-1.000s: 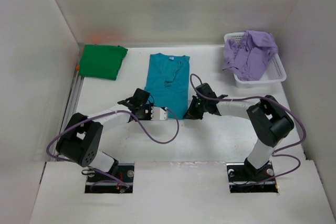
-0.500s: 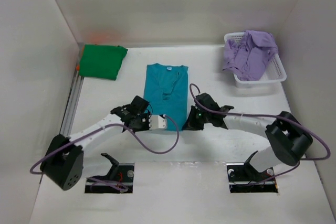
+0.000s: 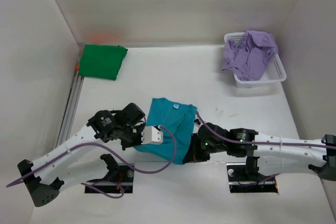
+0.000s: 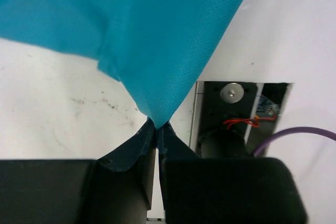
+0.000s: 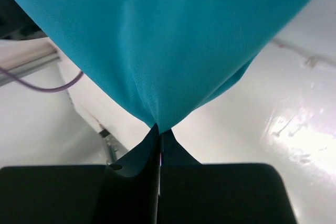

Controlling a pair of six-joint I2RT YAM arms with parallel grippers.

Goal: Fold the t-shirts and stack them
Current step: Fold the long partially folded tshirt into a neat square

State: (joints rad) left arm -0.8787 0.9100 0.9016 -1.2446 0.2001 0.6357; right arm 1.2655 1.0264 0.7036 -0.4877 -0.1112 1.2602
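Top external view: at the far left, the dark green t-shirt (image 3: 102, 61) is lying folded near the back wall. Nearer the bases, the left gripper (image 3: 137, 146) is pinching one near corner of the teal t-shirt (image 3: 168, 127), jaws closed tight on the cloth. The right gripper (image 3: 192, 156) is clamping the other near corner likewise. That shirt is stretching between them, seemingly mid-fold. At the far right, the lavender t-shirt (image 3: 249, 51) is sitting crumpled in the white basket (image 3: 276, 74), waiting. Judging by this, one shirt is done, one is in hand, and one is remaining.
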